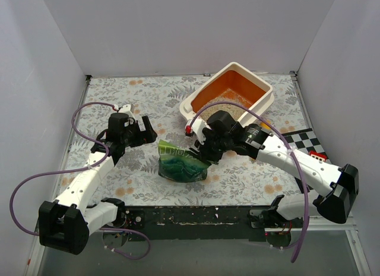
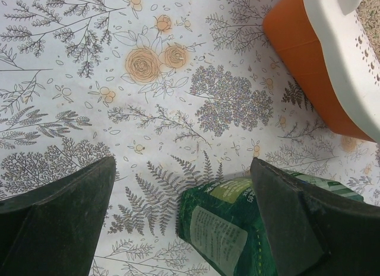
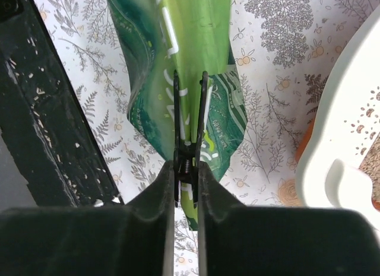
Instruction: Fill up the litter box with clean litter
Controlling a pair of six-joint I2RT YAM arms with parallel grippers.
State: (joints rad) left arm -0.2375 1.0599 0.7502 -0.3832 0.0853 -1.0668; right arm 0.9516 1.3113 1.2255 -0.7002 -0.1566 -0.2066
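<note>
The litter box (image 1: 266, 89) stands at the back right, cream rim, orange inside, with a layer of beige litter (image 1: 230, 101) in it. The green bag (image 1: 181, 164) lies on the floral cloth in front of it. My right gripper (image 1: 199, 151) is shut on a black spring clip (image 3: 189, 121) that sits on the bag's (image 3: 178, 44) folded top; the right gripper's (image 3: 186, 169) jaws squeeze the clip's handles. My left gripper (image 1: 146, 131) is open and empty, left of the bag. In the left wrist view the left gripper (image 2: 181, 175) hangs above the cloth with the bag (image 2: 228, 234) by its right finger.
The litter box rim (image 2: 344, 56) is at the upper right of the left wrist view and at the right of the right wrist view (image 3: 335, 139). A checkerboard card (image 1: 306, 140) lies at the right. A black strip (image 1: 196, 215) runs along the front edge. White walls enclose the table.
</note>
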